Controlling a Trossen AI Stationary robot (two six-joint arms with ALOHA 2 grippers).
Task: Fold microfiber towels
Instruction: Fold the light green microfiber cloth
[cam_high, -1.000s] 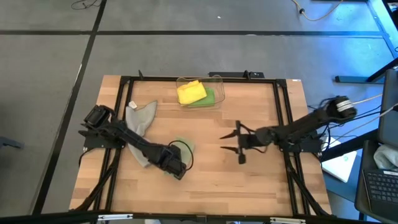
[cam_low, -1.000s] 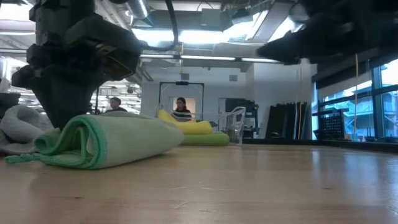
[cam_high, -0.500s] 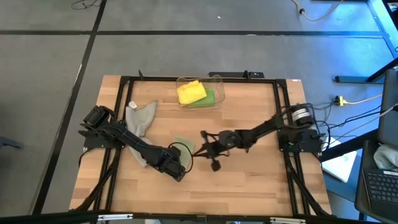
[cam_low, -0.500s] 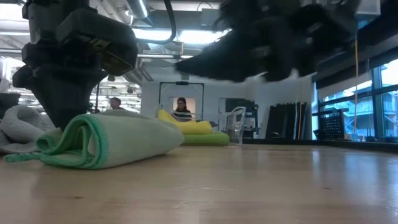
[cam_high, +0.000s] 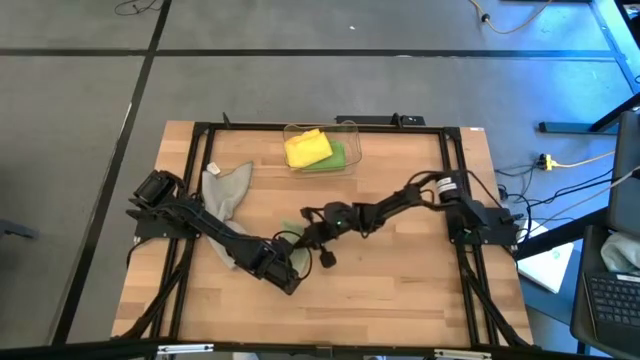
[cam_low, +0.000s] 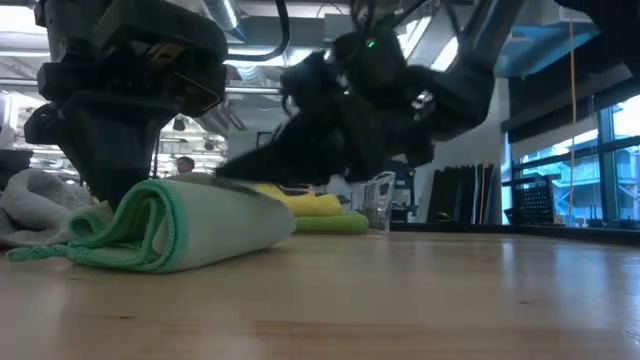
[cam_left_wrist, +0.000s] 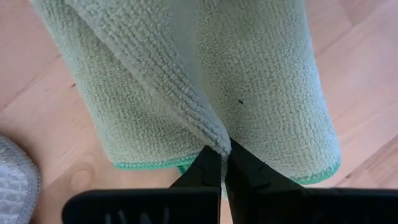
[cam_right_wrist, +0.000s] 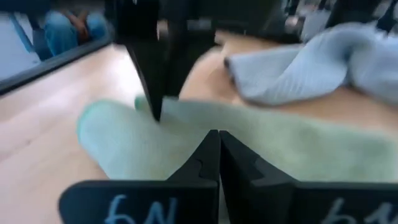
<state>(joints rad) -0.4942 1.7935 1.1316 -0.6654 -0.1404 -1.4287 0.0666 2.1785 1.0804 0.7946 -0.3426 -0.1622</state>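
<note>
The left gripper (cam_left_wrist: 221, 163) is pinching a fold of the pale sage green microfiber towel with the brighter green hem (cam_left_wrist: 249, 93), its two dark fingers closed tight on the cloth. That towel is lying doubled over on the light wooden table (cam_high: 400, 290), near the middle and toward the front edge. The right gripper (cam_high: 305, 236) is reaching across from the other side with its fingers pressed together, its tip sitting at the far edge of the same towel; whether it is actually catching cloth is not clear.

This looks like the middle of a fold on the sage towel. The next move probably calls for the left gripper to carry its pinched edge across while the right pins or smooths the roll, keeping the layers aligned so they do not slip.

Beside the left arm, the crumpled grey microfiber towel (cam_high: 226, 188) is waiting unfolded. At the back of the table, the clear plastic bin (cam_high: 346, 160) is holding the folded yellow towel (cam_high: 306, 148) on the bright green towel (cam_high: 335, 158). Beyond lies an open room with ceiling lights, windows and seated people (cam_low: 292, 176) in the distance.
</note>
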